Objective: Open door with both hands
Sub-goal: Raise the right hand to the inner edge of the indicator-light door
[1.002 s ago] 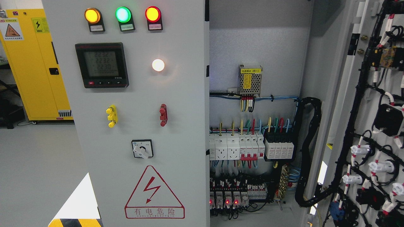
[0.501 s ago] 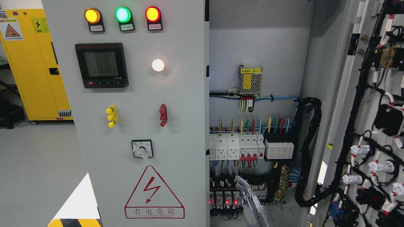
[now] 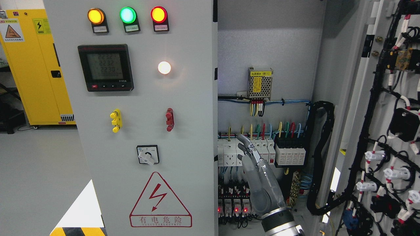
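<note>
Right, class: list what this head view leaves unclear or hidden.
- Right robot hand: seen edge-on, so its finger pose is unclear.
- Left robot hand: out of frame.
- Relays: partly hidden behind that hand and wrist.
- Meter digits: too blurred to read surely.
- Open right door: cut off by the picture's right edge.

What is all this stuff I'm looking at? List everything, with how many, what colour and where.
Cabinet door: one, grey, left half, shut.
Indicator lamps: three, amber, green, red, top of door; one white lamp lower.
Digital meter: one, black, upper door.
Handles: one yellow, one red, mid door.
Rotary switch: one, black and white, below handles.
Warning triangle: one, red, door bottom.
Open door: one, grey with black wiring, far right.
Power supply: one, metal with yellow label, inside cabinet.
Breakers: a row, white and black, inside.
Yellow cabinet: one, far left.
Robot hand: one, grey, right, fingers extended, before the breakers.
</note>
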Controlling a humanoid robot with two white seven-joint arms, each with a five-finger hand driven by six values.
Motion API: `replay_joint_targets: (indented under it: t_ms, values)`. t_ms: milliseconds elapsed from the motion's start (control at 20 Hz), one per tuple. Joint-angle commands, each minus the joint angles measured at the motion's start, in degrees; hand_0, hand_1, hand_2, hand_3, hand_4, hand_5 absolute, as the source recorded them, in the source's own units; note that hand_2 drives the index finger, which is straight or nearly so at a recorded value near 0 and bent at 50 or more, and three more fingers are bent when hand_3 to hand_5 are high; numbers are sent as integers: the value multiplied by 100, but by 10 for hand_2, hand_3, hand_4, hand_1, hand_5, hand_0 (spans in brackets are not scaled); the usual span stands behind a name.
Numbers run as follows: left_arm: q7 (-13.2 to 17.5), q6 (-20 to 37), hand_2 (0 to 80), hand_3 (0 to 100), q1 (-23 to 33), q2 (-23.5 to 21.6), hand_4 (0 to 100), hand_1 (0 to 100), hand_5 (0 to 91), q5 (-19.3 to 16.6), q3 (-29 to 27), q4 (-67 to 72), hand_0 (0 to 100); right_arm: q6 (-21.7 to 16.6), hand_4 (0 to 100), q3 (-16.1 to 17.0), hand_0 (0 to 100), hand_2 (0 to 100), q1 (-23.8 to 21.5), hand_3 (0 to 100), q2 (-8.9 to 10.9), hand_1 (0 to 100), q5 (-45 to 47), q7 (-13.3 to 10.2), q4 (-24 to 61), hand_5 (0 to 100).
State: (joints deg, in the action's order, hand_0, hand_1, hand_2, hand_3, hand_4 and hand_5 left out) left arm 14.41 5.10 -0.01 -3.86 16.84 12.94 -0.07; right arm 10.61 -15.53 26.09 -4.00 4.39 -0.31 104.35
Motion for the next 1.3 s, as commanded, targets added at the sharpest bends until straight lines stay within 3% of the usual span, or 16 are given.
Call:
replay_joint_targets:
  t_ms: [0, 401, 601, 851, 901, 1052, 1252]
  values:
    - [1, 0, 0, 0, 36, 70, 0, 0, 0, -5, 6, 104, 0, 125, 0, 209, 202, 0, 757, 0, -286, 123, 1, 22, -1082, 0]
    - [1, 0, 0, 0, 36, 78, 0, 0, 0, -5, 6, 104, 0, 274, 0, 455, 201, 0, 1205, 0, -251, 123, 289, 40, -1637, 0]
    - [1, 0, 0, 0, 36, 79, 0, 0, 0, -5, 6, 104, 0, 678, 0, 455, 201, 0, 1250, 0, -216, 123, 624, 49, -1619, 0]
    - [1, 0, 0, 0, 36, 61, 0, 0, 0, -5, 6, 104, 0, 705, 0, 507, 201, 0, 1434, 0, -207, 123, 931, 66, -1654, 0]
    - [1, 0, 0, 0, 36, 61, 0, 0, 0, -5, 6, 104, 0, 705, 0, 516, 201, 0, 1460, 0, -207, 123, 1002, 119, -1655, 0]
    - [1, 0, 0, 0, 36, 61, 0, 0, 0, -5, 6, 104, 0, 705, 0, 560, 201, 0, 1469, 0, -93, 123, 1038, 680, -1698, 0]
    - [1, 0, 0, 0, 36, 52, 0, 0, 0, 4, -2, 113, 0, 766, 0, 780, 201, 0, 1504, 0, -5, 122, 1396, 769, -1804, 0]
